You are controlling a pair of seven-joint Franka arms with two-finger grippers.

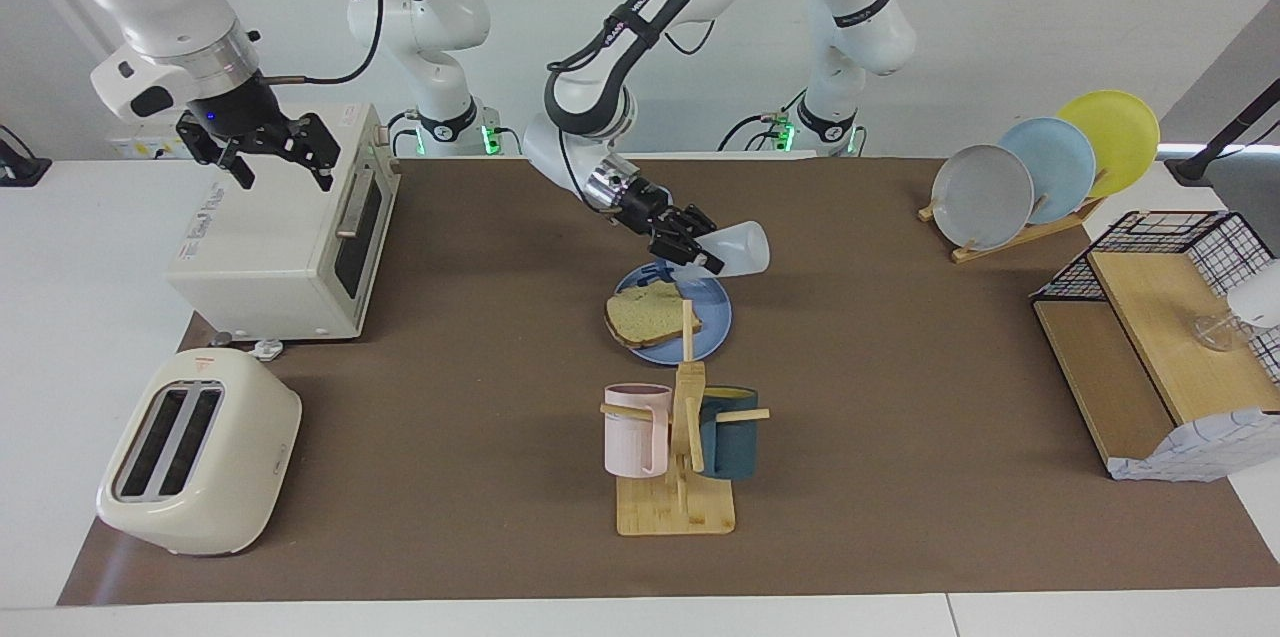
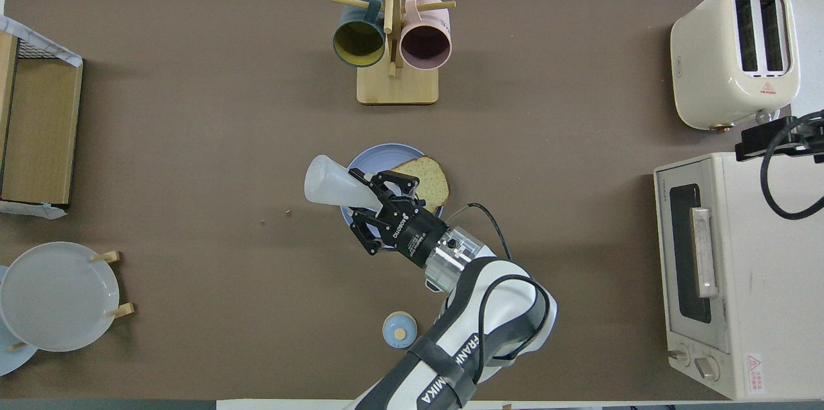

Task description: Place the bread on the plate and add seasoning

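- Here the plate [image 1: 700,337] lies mid-mat and serves as the landmark; the bread [image 1: 650,314] lies on it, toward the right arm's end, its crust reaching out past the rim.
- Open mat [image 1: 880,397] runs from the plate toward the left arm's end, up to the wooden shelf [image 1: 1150,357] and the rack of plates [image 1: 1010,182].
- More bare mat stretches from the plate toward the right arm's end, as far as the oven [image 1: 290,237] and toaster [image 1: 195,452].
- The mug stand [image 1: 680,457] is close to the plate, farther from the robots; a stand peg crosses the plate in the facing view.
- A small blue-domed knob [image 2: 399,329] sits on the mat nearer the robots than the plate, apart from it.
- The left gripper [image 1: 690,249] hangs over the plate's robot-side rim, clamped on the bottle [image 1: 738,249] near its neck.
- The bottle is tilted, base up and pointing toward the left arm's end, blue cap [image 1: 662,272] down over the plate beside the bread.
- The right gripper [image 1: 270,149] waits over the oven, well apart from the plate, fingers spread wide and holding nothing.
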